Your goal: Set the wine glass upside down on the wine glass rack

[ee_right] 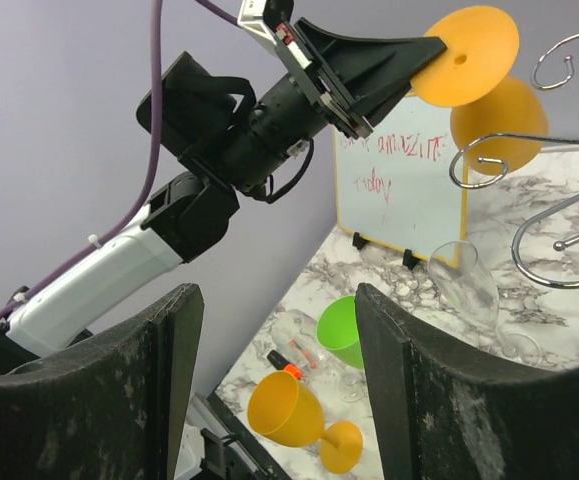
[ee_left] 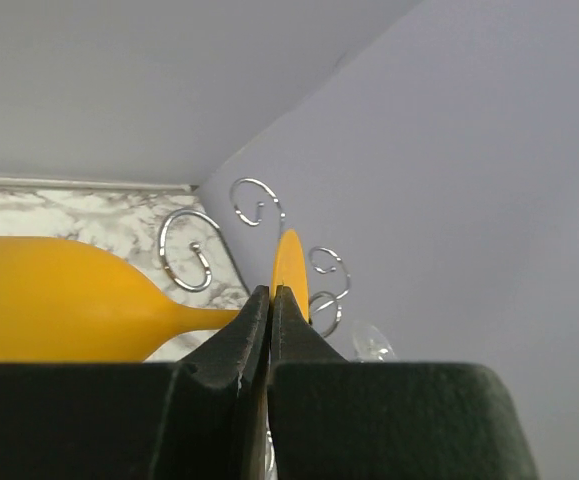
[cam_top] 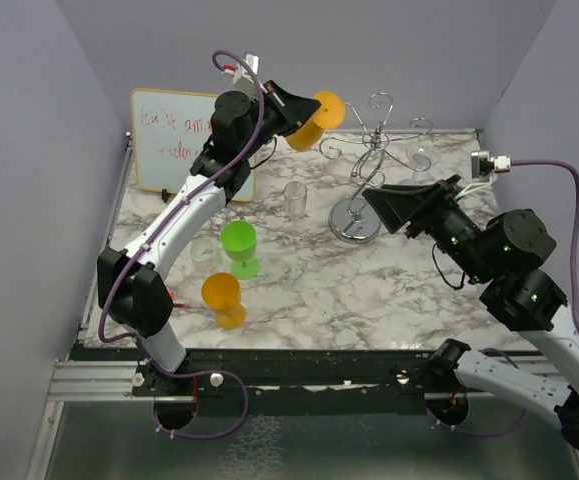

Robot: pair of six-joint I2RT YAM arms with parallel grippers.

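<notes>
- Left tool [cam_top: 307, 104] clenched on foot of orange wine glass [cam_top: 327, 110]; in left wrist view the fingers [ee_left: 254, 325] pinch the foot's rim edge-on, stem running off to the left into the bowl
- Glass held up in the air over rear of tabletop [cam_top: 369, 290], just left of wine glass rack [cam_top: 374, 165]; in right wrist view foot sits higher than bowl, so glass is tipped towards upside down, not upright
- Rack stands on its round chrome base at rear centre-right; spiral-tipped arms spread out at the top; nearest curl crosses in front of the bowl in right wrist view; touching or apart: can't tell
- Right tool [cam_top: 371, 193] released, jaws wide w/ nothing between them; high over tabletop, tip just beside rack; contact w/ rack can't be told
- Green glass [cam_top: 239, 245] upright on tabletop, front-left; 2nd orange glass [cam_top: 222, 298] just in front of it, near left arm's base
- Clear glass [cam_top: 296, 197] stands between green glass and rack; another clear one [cam_top: 206, 252] just left of the green; a third [cam_top: 424, 160] hanging from rack on the right, faint
- Whiteboard [cam_top: 169, 140] w/ red writing leans at rear-left corner, behind left arm
- Marker w/ orange-red cap [ee_right: 289, 360] lies near the glasses at front-left
</notes>
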